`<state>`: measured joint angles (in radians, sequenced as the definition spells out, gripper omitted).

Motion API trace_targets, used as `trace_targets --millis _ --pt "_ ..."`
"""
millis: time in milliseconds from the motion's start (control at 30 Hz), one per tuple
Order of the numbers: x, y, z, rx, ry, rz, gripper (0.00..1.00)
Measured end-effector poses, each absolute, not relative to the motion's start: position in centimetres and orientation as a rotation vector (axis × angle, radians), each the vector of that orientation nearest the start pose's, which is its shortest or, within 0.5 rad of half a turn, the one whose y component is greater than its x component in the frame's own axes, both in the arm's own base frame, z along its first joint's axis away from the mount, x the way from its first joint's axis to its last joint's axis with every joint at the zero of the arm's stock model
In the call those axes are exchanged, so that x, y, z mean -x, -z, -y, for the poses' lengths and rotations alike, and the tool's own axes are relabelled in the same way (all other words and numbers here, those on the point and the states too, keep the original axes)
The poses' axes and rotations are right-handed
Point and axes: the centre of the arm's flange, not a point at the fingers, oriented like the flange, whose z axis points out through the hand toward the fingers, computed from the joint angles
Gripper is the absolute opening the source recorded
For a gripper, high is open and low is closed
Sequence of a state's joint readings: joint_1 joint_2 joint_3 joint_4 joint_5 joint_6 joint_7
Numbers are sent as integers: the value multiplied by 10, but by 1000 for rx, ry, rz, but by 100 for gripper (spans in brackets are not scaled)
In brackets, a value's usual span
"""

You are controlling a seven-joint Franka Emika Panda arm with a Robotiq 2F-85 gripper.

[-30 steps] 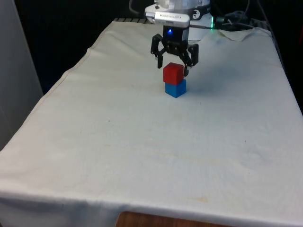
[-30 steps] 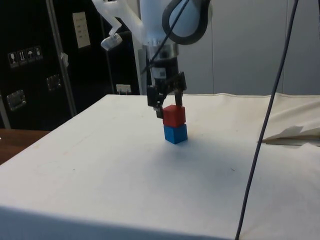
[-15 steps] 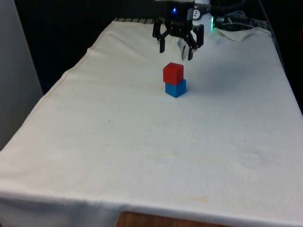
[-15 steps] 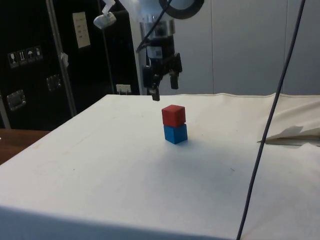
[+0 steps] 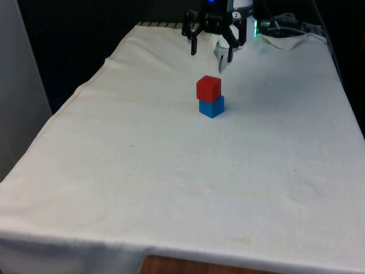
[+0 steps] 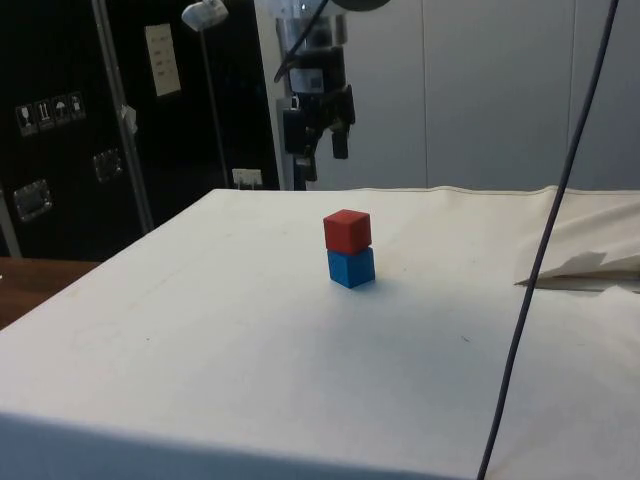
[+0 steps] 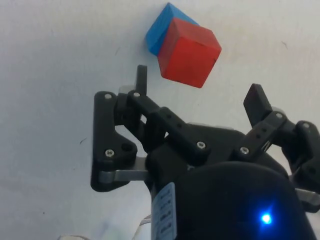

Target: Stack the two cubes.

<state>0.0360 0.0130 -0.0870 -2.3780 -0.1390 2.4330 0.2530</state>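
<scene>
A matt white cloth (image 5: 171, 188), faintly creased and stained, covers the counter. The red cube (image 5: 209, 88) and blue cube (image 5: 211, 106) look smooth and matt. The gripper (image 7: 197, 97) is black plastic with small metal screws.

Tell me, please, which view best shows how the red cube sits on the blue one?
The side view: red cube squarely atop blue cube. The front view shows likewise; from the wrist, red hides most of blue.
</scene>
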Motion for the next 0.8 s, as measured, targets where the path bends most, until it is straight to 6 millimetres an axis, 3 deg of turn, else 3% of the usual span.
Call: trace_targets --millis 467,800 --pt "-501 -346 26 3228 121 -128 100" --pt "-503 -354 24 3232 134 -29 100"
